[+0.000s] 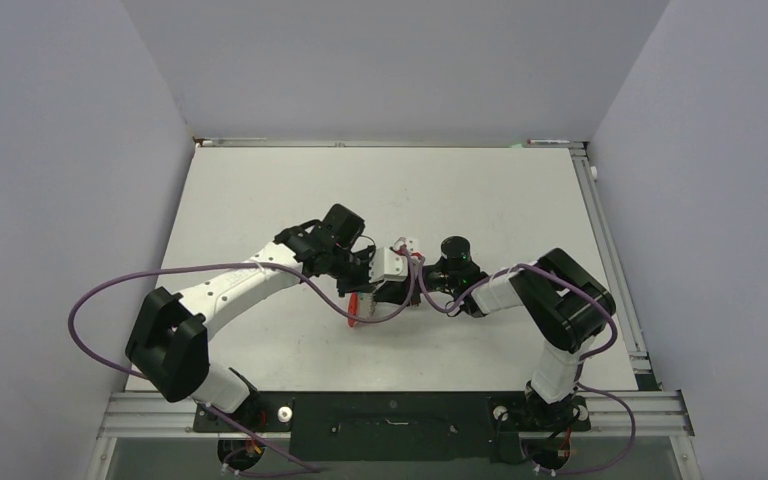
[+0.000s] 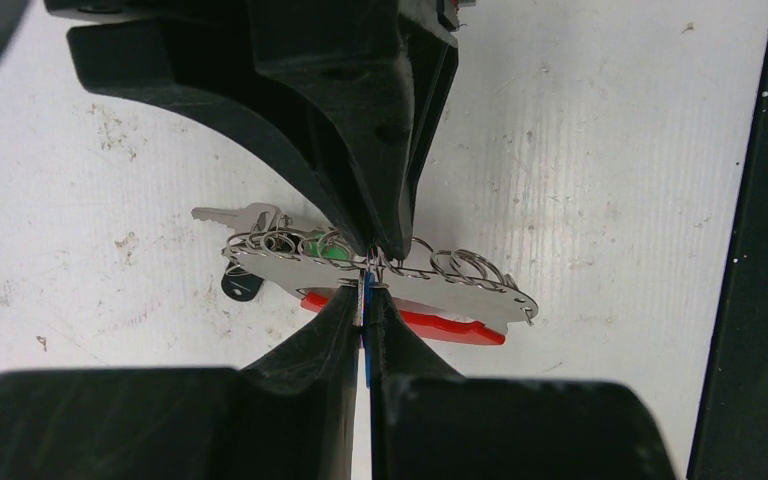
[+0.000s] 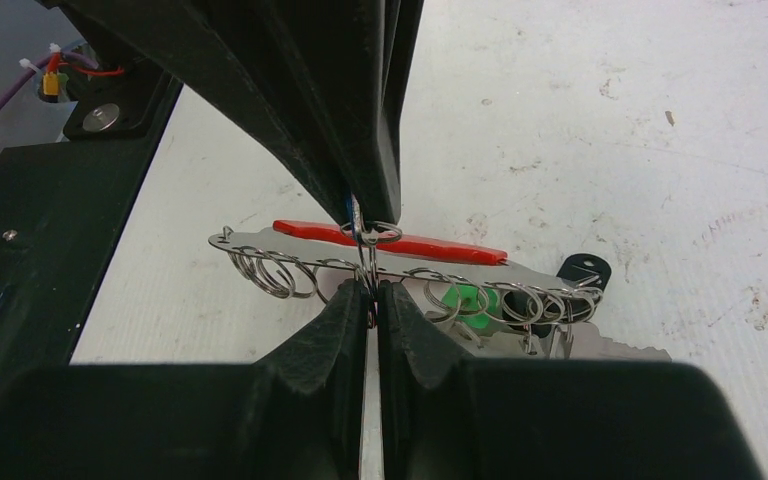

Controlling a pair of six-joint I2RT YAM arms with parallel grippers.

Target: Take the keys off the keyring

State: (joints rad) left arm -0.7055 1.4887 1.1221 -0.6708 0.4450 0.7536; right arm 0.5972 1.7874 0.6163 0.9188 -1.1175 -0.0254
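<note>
fingers (image 2: 300, 345) of the left gripper (image 2: 366, 296) are pressed tight together at the bottom of the left wrist view, pinching a thin blue-headed key (image 2: 366, 350) edge-on between them; just past their tips the keyring (image 2: 440, 325) lies crosswise, a flat silvery strip with a red bar along its near side; small split rings (image 2: 465, 265) are threaded in a row along its far edge; at its left end sit a green-headed key (image 2: 332, 247), a dark-headed key (image 2: 240, 285) and a silvery key (image 2: 235, 215) pointing left; from the far side the right gripper (image 2: 388, 245) comes in tip to tip with the left one; in its own wrist view its fingers (image 3: 325, 335) are clenched on a small ring that hangs from the silvery edge of the keyring; beyond everything is the scuffed white table (image 2: 580, 150); seen from overhead, both arms meet near the table's middle, with the red of the keyring just below the grippers.
</note>
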